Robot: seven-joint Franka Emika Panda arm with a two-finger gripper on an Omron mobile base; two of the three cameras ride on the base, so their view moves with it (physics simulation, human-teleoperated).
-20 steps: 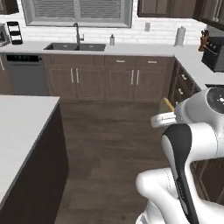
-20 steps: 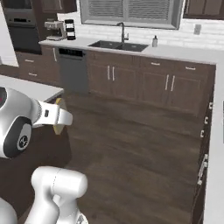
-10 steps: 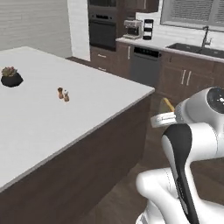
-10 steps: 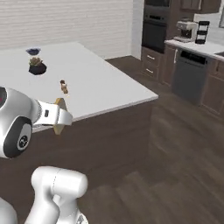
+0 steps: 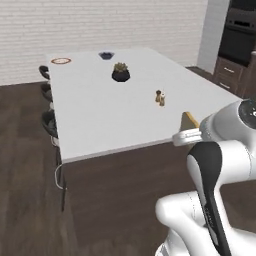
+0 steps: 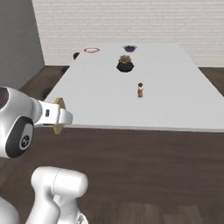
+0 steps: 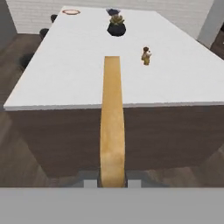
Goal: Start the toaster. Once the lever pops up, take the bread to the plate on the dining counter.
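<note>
**Bread carried on edge toward the dining counter**

The gripper (image 7: 112, 181) is closed on the bread (image 7: 112, 127), which stands on edge between the fingers. In the hand view the slice shows only as a narrow golden-brown band of crust running straight out from the fingertips. In the left base view a corner of the bread (image 5: 190, 120) pokes out just beyond the white wrist, and in the right base view its crust (image 6: 58, 114) peeks out from behind the hand.

Ahead of the hand lies the dining counter (image 7: 65, 78), a long pale slab on a dark brown base. Its near edge sits just beyond the bread's middle, and the far tip of the slice overlaps the counter top as seen along the gripper.

The plate (image 7: 71, 12), with its red rim, rests at the far end of the counter, well ahead of the hand and off to the left of the bread's line. It also shows in the left base view (image 5: 60, 61) and the right base view (image 6: 91, 50).

Straight ahead and slightly right of the bread's line, far along the counter, sits a small potted plant in a black pot (image 7: 117, 27), with a dark bowl (image 7: 113, 11) just behind it. Nearer the hand and to the right stand a pair of small shakers (image 7: 146, 55), close together.

Dark stools (image 5: 50, 122) line the counter's left side.
</note>
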